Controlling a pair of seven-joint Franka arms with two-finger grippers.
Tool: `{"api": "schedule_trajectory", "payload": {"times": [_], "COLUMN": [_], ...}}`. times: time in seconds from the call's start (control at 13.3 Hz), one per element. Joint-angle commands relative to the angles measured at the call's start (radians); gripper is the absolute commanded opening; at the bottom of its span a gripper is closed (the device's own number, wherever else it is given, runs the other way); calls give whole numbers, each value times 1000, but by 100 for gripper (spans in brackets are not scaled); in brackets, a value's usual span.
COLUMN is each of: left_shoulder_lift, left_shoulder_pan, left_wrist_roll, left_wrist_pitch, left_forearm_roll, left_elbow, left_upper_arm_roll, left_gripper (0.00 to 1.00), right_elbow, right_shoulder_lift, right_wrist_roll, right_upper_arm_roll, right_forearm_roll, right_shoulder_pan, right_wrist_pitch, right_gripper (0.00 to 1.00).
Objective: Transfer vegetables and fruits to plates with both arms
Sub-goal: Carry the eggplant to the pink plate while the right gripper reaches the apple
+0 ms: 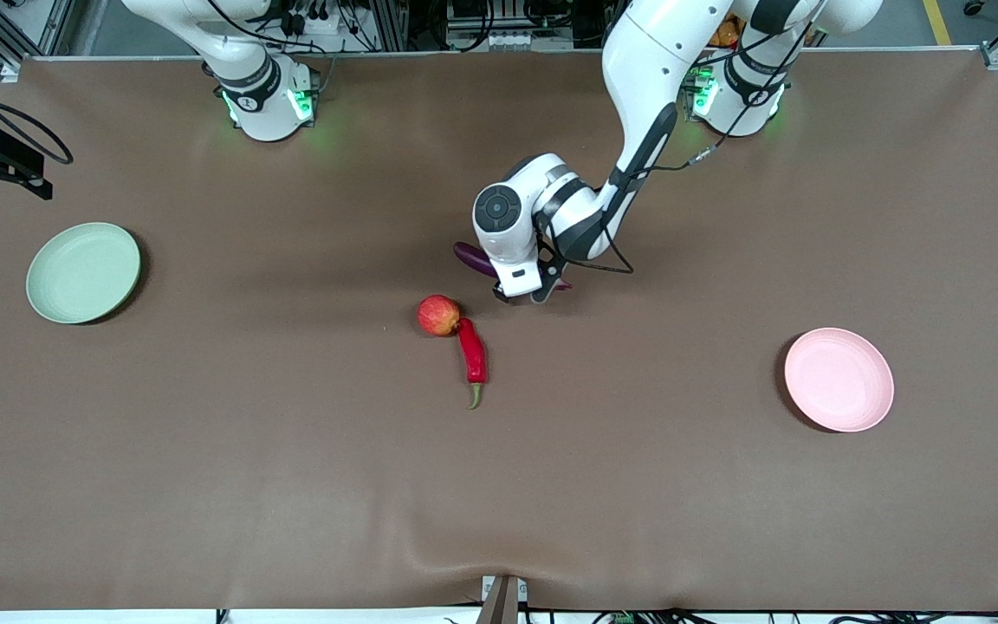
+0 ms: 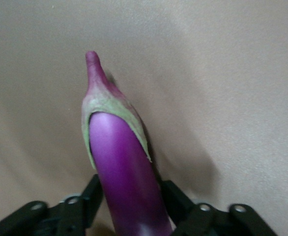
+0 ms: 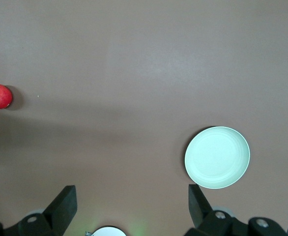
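Two arms, one active: the left gripper (image 2: 129, 209) clasps the long glossy purple eggplant (image 2: 122, 167) at the counter (image 1: 291, 485) centre, near the round red apple (image 1: 438, 315). Next, probably lift it toward the pink round plate (image 1: 839, 379). The right gripper (image 3: 129, 206) waits, spread wide, high above the pale green plate (image 3: 217, 157).

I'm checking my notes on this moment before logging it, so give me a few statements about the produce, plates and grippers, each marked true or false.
1. The left gripper has its fingers around the long glossy purple eggplant. True.
2. The round red apple lies on the pale green round plate. False: it lies on the brown table, touching the red chili pepper.
3. The pink round plate holds nothing. True.
4. The right gripper is shut on the chili. False: it is open, up over the table near the green plate.
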Motion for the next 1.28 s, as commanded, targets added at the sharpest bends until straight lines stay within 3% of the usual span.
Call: {"api": "schedule_trajectory", "payload": {"times": [0.0, 0.3, 0.53, 0.68, 0.9, 1.2], "left_shoulder_lift": [-26, -93, -171, -233, -274, -267], "left_shoulder_pan": [2, 45, 89, 184, 361, 562], "left_wrist_roll": [-28, -16, 8, 8, 12, 178], "left_wrist_pitch": [-44, -248, -304, -308, -319, -319], "left_forearm_roll": [26, 26, 13, 12, 19, 29], "left_elbow": [29, 150, 181, 179, 181, 179], "left_upper_arm_roll": [9, 10, 10, 10, 10, 12], "left_gripper": [0, 0, 0, 0, 0, 0], "right_elbow": [-5, -4, -4, 4, 11, 15], "right_shoulder_lift": [-14, -8, 24, 36, 167, 177], "right_wrist_roll": [5, 6, -4, -4, -4, 28], "right_upper_arm_roll": [1, 1, 1, 4, 1, 8], "right_forearm_roll": [10, 10, 1, -19, -40, -27], "right_shoulder_pan": [1, -2, -2, 13, 10, 65], "right_wrist_pitch": [1, 0, 0, 1, -8, -20], "right_gripper": [100, 100, 100, 100, 100, 100]}}
